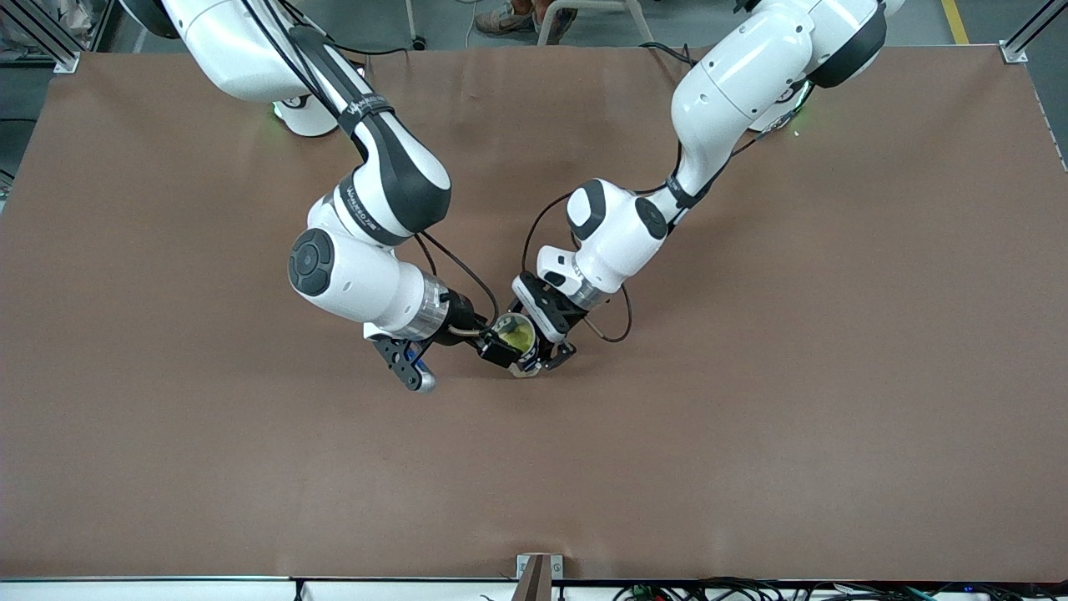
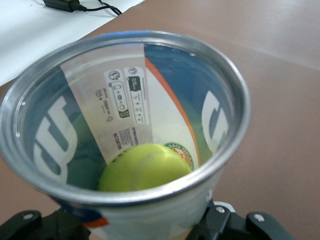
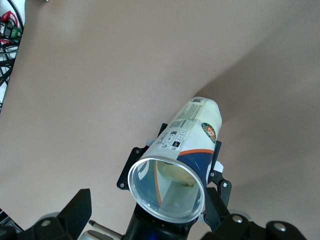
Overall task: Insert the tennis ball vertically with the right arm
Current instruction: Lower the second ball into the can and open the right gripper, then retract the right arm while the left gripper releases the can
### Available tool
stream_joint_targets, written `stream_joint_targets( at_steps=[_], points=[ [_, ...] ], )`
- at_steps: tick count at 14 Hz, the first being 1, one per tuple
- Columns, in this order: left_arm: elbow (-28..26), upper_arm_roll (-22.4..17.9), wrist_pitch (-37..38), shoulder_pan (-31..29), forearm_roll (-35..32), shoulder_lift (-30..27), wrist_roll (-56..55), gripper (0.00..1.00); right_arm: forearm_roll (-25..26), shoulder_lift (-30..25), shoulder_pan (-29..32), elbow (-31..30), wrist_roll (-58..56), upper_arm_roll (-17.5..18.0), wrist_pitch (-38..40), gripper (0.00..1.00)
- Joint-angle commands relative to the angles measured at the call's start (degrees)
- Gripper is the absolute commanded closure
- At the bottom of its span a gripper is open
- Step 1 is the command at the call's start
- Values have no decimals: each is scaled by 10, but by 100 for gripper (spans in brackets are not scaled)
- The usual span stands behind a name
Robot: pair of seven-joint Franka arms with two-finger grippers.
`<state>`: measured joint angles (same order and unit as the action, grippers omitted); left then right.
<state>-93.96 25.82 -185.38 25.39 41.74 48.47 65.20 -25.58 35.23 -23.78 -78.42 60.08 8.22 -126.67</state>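
A clear tennis-ball can (image 1: 516, 351) with a blue, white and orange label stands tilted, open end up, over the middle of the brown table (image 1: 751, 417). A yellow-green tennis ball (image 1: 517, 335) lies inside it, and shows deep in the can in the left wrist view (image 2: 145, 167). My left gripper (image 1: 541, 355) holds the can (image 2: 150, 100) just below its metal rim. My right gripper (image 1: 499, 344) is open and empty right beside the can's mouth. In the right wrist view the can (image 3: 185, 145) sits between its spread fingers (image 3: 80, 210), with the ball (image 3: 181, 175) faint inside.
Cables (image 3: 7, 30) and a white strip (image 2: 30, 35) run along the table's edge nearest the front camera. A small bracket (image 1: 534, 572) sits at the middle of that edge. Both arms cross over the table's middle.
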Motion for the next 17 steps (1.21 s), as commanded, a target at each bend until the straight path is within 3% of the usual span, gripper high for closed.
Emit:
stream_joint_targets(
  at_steps=[1,3,6,7,10,13,17],
  points=[
    [7,-4,-7,0,-1,11,9,23,3,-11,17,7,-4,-6,45,0],
    [7,-4,-7,1,0,11,9,23,42,-45,51,7,-25,-6,105,0],
    [7,-4,-7,0,-1,10,9,1,98,-91,102,7,-147,-6,200,0],
    [6,-4,-8,-1,0,10,9,0,106,-105,121,7,-187,-7,239,0],
    [-1,-4,-7,-2,4,10,8,0,193,-146,186,7,-319,-10,343,0],
    [-22,-4,-6,-7,4,8,5,0,210,-179,254,7,-442,-12,403,0],
    [-42,-4,0,-22,5,5,4,0,242,-195,343,8,-598,-9,412,0]
  ],
)
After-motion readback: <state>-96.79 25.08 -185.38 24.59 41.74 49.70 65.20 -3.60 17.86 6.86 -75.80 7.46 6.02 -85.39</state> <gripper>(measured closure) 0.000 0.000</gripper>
